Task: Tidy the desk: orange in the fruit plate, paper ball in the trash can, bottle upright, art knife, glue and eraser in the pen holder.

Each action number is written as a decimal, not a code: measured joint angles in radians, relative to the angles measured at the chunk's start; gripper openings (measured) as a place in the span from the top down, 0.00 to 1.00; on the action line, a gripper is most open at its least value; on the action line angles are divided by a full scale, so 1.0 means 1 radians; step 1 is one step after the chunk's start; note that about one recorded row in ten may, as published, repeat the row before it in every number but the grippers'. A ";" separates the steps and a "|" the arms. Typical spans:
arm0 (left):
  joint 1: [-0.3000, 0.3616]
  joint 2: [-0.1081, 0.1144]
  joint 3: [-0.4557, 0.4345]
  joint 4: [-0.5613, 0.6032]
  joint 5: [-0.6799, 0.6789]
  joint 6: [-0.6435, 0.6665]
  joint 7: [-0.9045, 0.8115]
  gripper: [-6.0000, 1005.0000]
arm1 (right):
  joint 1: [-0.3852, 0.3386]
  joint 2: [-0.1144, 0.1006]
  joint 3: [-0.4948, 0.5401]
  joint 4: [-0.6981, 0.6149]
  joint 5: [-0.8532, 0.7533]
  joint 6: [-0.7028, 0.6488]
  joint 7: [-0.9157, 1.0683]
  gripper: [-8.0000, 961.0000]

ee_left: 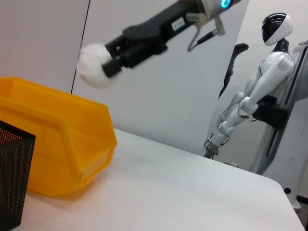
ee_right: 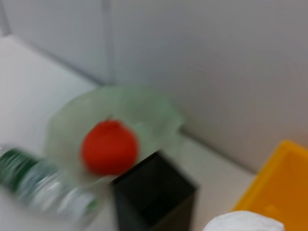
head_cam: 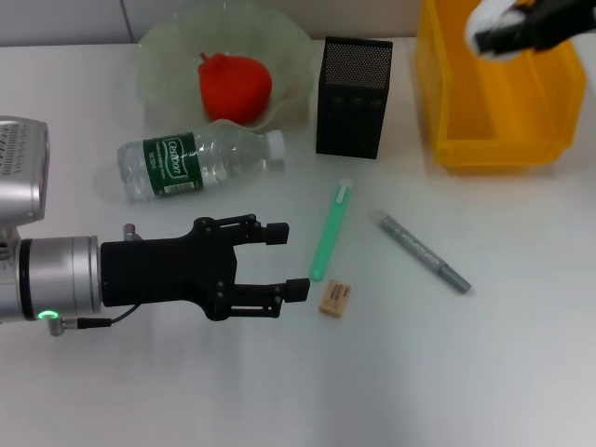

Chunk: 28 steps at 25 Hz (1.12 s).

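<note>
Done so far, judging by the present layout: orange (head_cam: 235,84) sitting inside fruit plate (head_cam: 168,51) at the far left of the counter (head_cam: 521,354). Under way: paper ball (head_cam: 495,28) pinched in the right end effector (head_cam: 507,33), held in the air above the yellow trash can (head_cam: 447,102) at the far right, not yet dropped; in the left wrist view the ball (ee_left: 96,65) hangs clear above the bin's rim (ee_left: 57,101).

Left to do: bottle (head_cam: 200,160) lying on its side just in front of the fruit plate, long axis roughly left to right with a slight tilt, cap toward the pen holder (head_cam: 354,98), base toward the left edge; needs standing up. Pen holder between plate and trash can, seemingly nothing in it yet, though inside not visible. Green stick (head_cam: 331,231), probably the art knife or the glue, lying near upright in the head view, far end leaning a little right. Grey pen-like item (head_cam: 424,251) lying diagonally, far end to the left, near end to the right. Eraser (head_cam: 334,299) flat on the counter just beside the green stick's near end.

Left end effector (head_cam: 281,261) hovering low over the counter, fingers spread apart and empty, tips pointing right toward the eraser, just beside it
</note>
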 joint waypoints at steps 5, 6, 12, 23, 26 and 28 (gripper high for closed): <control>-0.002 -0.001 -0.001 0.000 0.001 0.000 -0.007 0.19 | -0.007 -0.007 0.026 0.115 -0.016 0.179 -0.001 0.39; -0.002 0.000 -0.001 0.000 0.001 0.000 -0.008 0.19 | -0.007 -0.009 0.023 0.144 -0.017 0.213 -0.007 0.39; -0.009 -0.001 -0.002 0.000 0.001 0.000 -0.010 0.19 | 0.009 -0.010 0.018 0.258 -0.017 0.320 -0.078 0.38; -0.009 -0.001 -0.002 0.000 0.001 0.000 -0.011 0.19 | -0.060 -0.013 0.058 0.278 0.298 0.371 -0.228 0.15; -0.009 -0.001 -0.002 0.000 0.001 0.000 -0.011 0.19 | -0.088 -0.027 0.079 0.315 0.482 0.337 -0.342 0.13; -0.011 -0.001 -0.002 0.000 0.001 0.000 -0.011 0.19 | -0.114 -0.053 0.092 0.389 0.660 0.260 -0.478 0.13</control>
